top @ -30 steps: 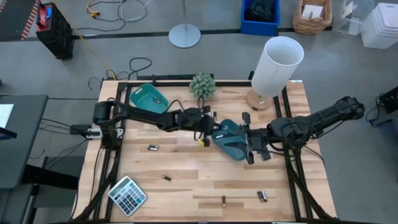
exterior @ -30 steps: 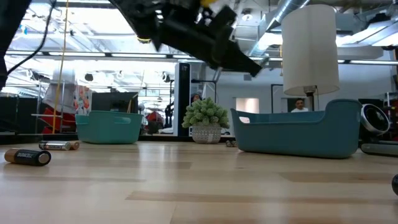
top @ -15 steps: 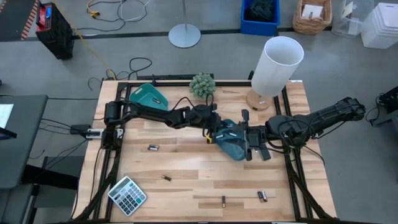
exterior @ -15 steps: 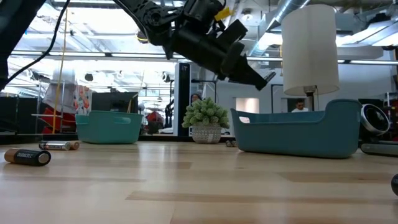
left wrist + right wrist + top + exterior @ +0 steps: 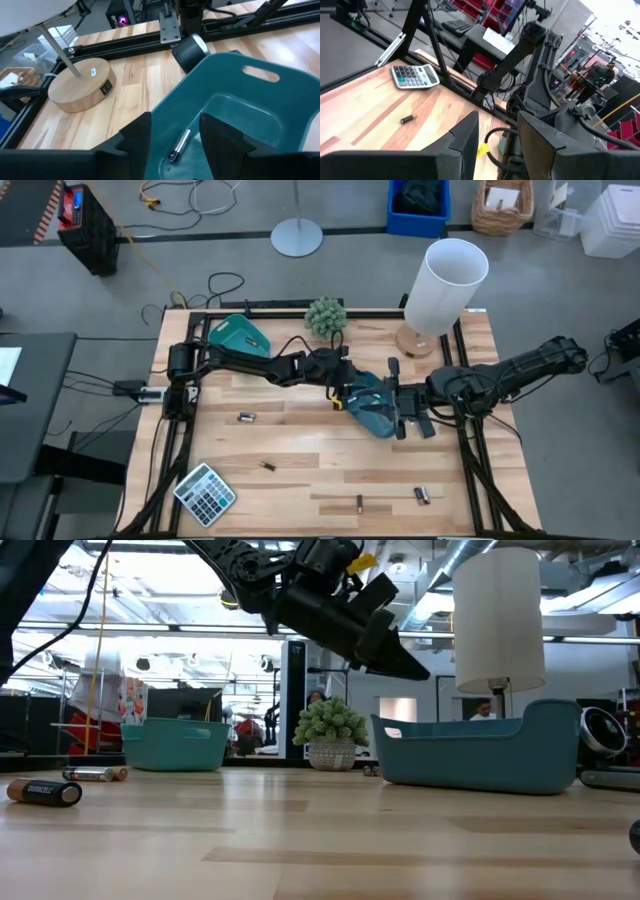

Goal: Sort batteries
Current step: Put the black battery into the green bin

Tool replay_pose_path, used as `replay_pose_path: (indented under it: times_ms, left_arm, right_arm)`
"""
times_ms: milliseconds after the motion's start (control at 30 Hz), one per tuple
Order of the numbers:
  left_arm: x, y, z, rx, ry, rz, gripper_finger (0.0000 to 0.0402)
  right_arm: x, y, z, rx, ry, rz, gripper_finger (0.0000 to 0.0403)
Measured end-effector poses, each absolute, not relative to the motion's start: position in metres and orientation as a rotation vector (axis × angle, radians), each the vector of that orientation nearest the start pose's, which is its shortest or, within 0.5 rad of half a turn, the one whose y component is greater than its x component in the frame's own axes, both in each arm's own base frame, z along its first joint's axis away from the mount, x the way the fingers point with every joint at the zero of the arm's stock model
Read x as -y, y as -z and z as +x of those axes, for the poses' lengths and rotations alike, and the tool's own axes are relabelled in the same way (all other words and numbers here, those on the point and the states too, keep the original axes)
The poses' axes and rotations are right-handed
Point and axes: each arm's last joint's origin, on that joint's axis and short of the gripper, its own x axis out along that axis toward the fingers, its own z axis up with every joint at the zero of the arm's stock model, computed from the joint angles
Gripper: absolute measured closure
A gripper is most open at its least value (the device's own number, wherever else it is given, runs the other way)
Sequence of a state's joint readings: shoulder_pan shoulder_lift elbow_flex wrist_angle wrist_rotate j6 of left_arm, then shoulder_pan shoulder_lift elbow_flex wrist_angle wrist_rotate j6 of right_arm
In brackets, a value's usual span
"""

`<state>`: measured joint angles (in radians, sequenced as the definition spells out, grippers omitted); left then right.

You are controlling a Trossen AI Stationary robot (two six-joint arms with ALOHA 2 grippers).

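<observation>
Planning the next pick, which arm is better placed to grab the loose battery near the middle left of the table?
Left, probably. Its end effector hangs open over the teal tray, a battery lying inside, nearer the loose battery. The right end effector sits at that tray's far side.

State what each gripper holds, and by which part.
Nothing. The left gripper is open above a battery lying in the teal tray; the right gripper is open too.
</observation>
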<state>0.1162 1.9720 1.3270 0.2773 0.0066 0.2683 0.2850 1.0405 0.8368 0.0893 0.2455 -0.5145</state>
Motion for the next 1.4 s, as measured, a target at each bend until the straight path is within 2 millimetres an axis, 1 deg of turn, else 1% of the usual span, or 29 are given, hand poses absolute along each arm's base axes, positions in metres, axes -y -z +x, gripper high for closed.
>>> replay_pose_path:
  times_ms: [67,133,233,333,400,500,633,900,1033,1167,1233,1400]
  left_arm:
    - [-0.052,-0.211,0.441,-0.406,-0.060,0.242,0.0233]
    - [-0.054,-0.214,0.436,-0.445,-0.070,0.228,0.0235]
    - [-0.058,-0.228,0.426,-0.454,-0.104,0.226,0.0250]
    - [-0.061,-0.242,0.409,-0.437,-0.135,0.232,0.0272]
    - [-0.064,-0.250,0.396,-0.423,-0.149,0.227,0.0286]
    - [-0.066,-0.258,0.372,-0.404,-0.184,0.218,0.0305]
    - [-0.065,-0.255,0.341,-0.423,-0.255,0.221,0.0324]
    - [-0.055,-0.260,0.274,-0.349,-0.330,0.180,0.0341]
    - [-0.050,-0.266,0.243,-0.285,-0.361,0.172,0.0343]
    - [-0.045,-0.270,0.215,-0.229,-0.383,0.168,0.0343]
    - [-0.043,-0.270,0.204,-0.205,-0.389,0.163,0.0343]
    - [-0.040,-0.265,0.183,-0.176,-0.393,0.161,0.0343]
  right_arm:
    - [-0.059,-0.328,0.226,-0.113,-0.070,-0.546,0.0249]
    - [-0.059,-0.327,0.226,-0.124,-0.074,-0.546,0.0249]
    - [-0.059,-0.325,0.226,-0.142,-0.077,-0.538,0.0249]
    - [-0.059,-0.324,0.226,-0.151,-0.080,-0.540,0.0249]
    - [-0.059,-0.323,0.226,-0.158,-0.081,-0.539,0.0249]
    - [-0.058,-0.323,0.226,-0.163,-0.080,-0.540,0.0249]
    - [-0.054,-0.322,0.227,-0.172,-0.066,-0.535,0.0249]
    - [-0.040,-0.321,0.232,-0.192,0.004,-0.473,0.0249]
    - [-0.034,-0.314,0.243,-0.212,0.035,-0.455,0.0249]
    - [-0.029,-0.302,0.262,-0.232,0.060,-0.455,0.0249]
    - [-0.027,-0.296,0.273,-0.213,0.076,-0.449,0.0249]
    - [-0.023,-0.283,0.300,-0.136,0.117,-0.431,0.0249]
